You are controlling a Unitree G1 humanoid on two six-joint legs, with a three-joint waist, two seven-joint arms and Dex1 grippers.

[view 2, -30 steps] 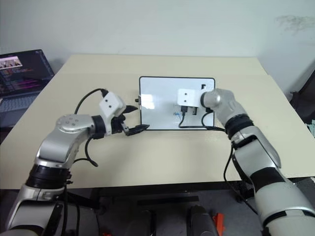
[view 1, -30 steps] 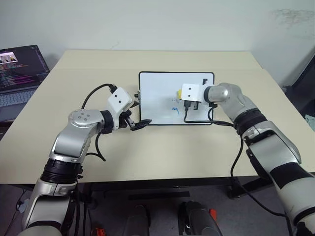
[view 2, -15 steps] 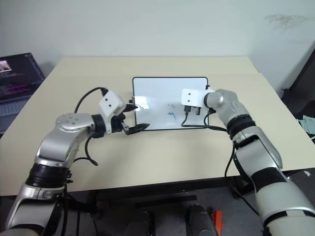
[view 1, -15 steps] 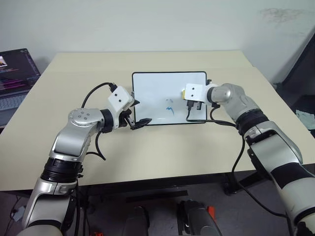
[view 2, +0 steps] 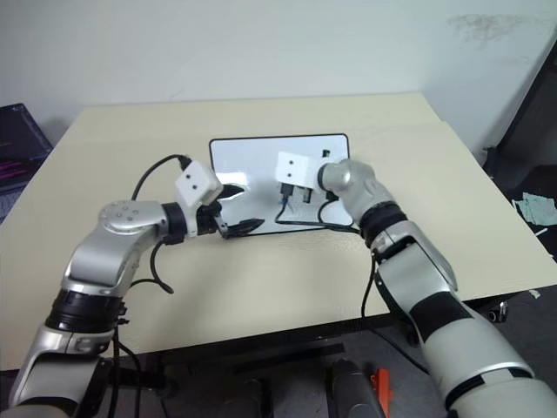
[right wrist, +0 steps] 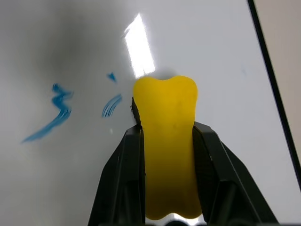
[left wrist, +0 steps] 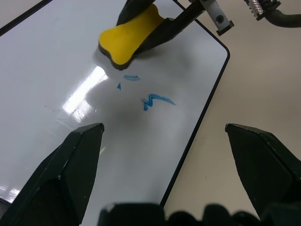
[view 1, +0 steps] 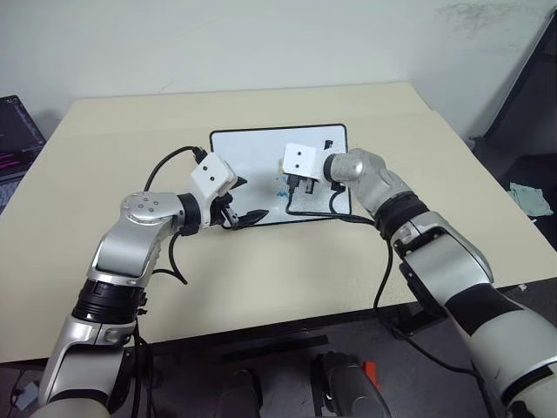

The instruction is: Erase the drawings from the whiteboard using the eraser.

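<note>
You are working with the whiteboard [view 1: 261, 148] lying flat on the counter [view 1: 287, 261], near its middle and straight ahead of you, so both arms can reach it. Your left pincer [view 1: 241, 202] is standing wide open over the board's near left corner, holding nothing; judging by its place over the frame, it is there to steady the board if it slides. Your right pincer [right wrist: 165, 141] is clamping shut on the yellow eraser [right wrist: 167, 136], one black finger on each long side, so the free end of the pad is sticking out ahead of the fingertips and can be pressed to the glossy surface. That end is sitting over the board right beside what is left of the drawings [left wrist: 153, 100]: a blue zigzag scribble, a short stroke and a small speck, all close together near the board's edge. Whether the pad is actually touching the surface is hard to say, though its shadow is lying tight under it. The marks are not yet wiped, so the erasing is only partly done.
</note>
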